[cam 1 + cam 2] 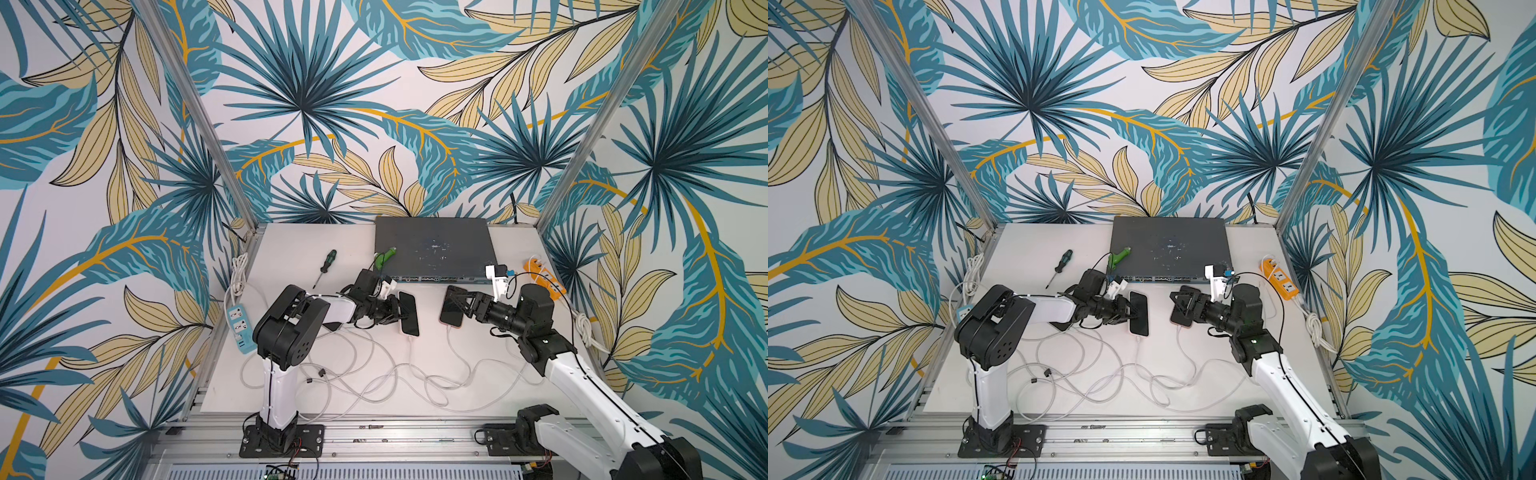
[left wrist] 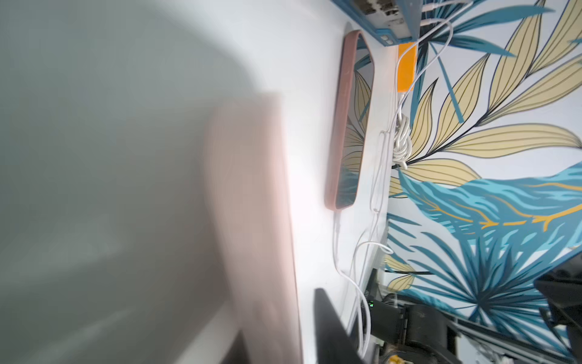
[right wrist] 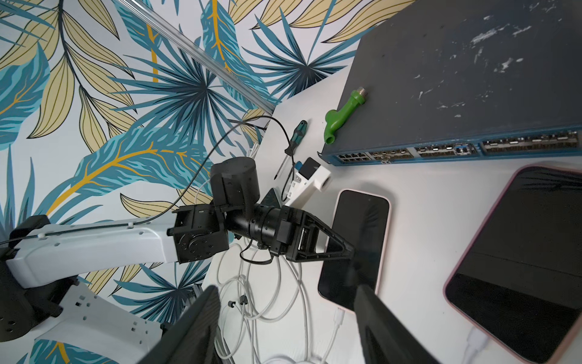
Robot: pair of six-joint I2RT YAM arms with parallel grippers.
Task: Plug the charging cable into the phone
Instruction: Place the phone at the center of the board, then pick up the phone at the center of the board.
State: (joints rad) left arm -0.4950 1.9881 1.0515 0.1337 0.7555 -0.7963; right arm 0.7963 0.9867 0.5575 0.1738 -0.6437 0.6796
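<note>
Where both arms reach toward the middle of the white table (image 1: 299, 257), both top views show two phones side by side, screens up, the left one raised off the table. The left gripper (image 1: 397, 312) straddles a long edge of the pale-edged phone (image 1: 411, 321), probably to steady it against a push from the plug end. A white charging cable (image 1: 410, 351) runs up to that phone's near end. The right gripper (image 1: 1180, 304) hovers over the far half of the pink-cased phone (image 1: 1181, 322), whose own cable looks plugged in.

From the left wrist, the pale-edged phone (image 2: 252, 220) is a close blur between two dark fingers (image 2: 327, 321). A strip of table shows between one finger and the phone, so the jaws look released rather than clamped.

From the right wrist, that arm's own fingers (image 3: 381, 334) stand wide apart and hold nothing, perhaps ready for the cable. The plug (image 3: 339, 315) sits at the pale-edged phone's bottom edge, but I cannot tell whether it is seated.
</note>
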